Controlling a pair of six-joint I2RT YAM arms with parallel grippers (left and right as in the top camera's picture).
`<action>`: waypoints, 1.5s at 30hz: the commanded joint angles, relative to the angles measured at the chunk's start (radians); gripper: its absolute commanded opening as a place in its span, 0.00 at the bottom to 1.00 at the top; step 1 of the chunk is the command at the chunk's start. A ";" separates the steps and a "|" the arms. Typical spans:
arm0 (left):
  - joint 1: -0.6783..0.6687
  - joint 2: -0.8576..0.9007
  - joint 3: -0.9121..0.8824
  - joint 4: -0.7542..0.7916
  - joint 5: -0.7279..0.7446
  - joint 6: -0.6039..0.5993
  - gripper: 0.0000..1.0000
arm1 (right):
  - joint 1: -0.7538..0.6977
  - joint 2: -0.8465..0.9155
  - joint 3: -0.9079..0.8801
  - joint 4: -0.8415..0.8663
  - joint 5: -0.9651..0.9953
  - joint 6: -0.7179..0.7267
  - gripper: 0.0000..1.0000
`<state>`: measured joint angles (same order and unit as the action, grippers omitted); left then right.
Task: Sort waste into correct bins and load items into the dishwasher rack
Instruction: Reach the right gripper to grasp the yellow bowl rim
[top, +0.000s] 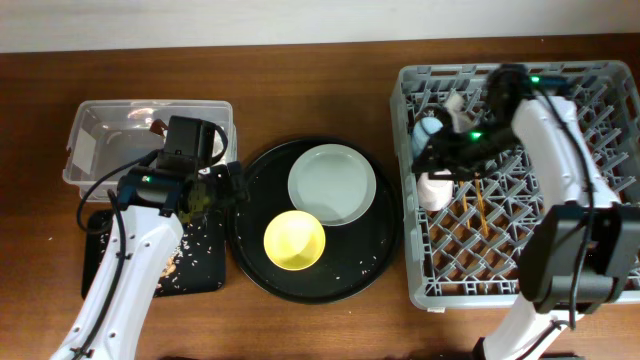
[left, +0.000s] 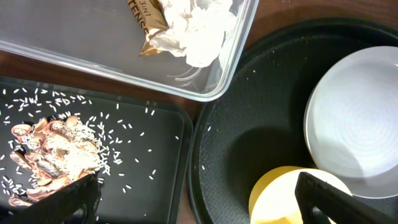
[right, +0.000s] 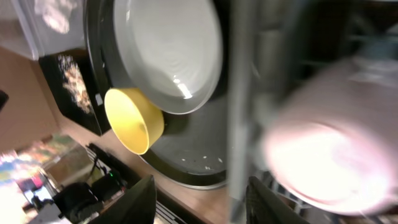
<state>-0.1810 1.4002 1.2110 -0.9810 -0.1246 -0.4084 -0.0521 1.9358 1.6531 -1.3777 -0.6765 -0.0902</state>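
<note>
The grey rack holds a blue cup, a pink cup and wooden chopsticks. My right gripper hovers open and empty between the cups; the right wrist view is blurred, with its jaws beside the pink cup. The white plate and yellow bowl sit on the round black tray. My left gripper is open and empty over the gap between that tray and the black rectangular tray. The clear tub holds tissues and the wrapper.
Beige food scraps and scattered rice grains lie on the black rectangular tray. The clear tub stands behind it at the far left. A few grains lie on the round tray. Brown table shows between tray and rack.
</note>
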 joint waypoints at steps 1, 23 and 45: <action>0.004 -0.021 0.013 -0.001 -0.011 0.006 0.99 | 0.129 0.006 0.017 0.041 -0.026 -0.010 0.46; 0.004 -0.030 0.015 0.114 -0.315 0.147 0.99 | 0.742 0.006 -0.018 0.251 0.243 0.268 0.50; 0.004 -0.093 0.015 0.105 -0.571 0.627 0.99 | 0.957 0.006 -0.293 0.702 0.425 0.317 0.54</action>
<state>-0.1810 1.3201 1.2121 -0.8745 -0.6819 0.1947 0.8761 1.9369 1.4185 -0.7341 -0.2855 0.2188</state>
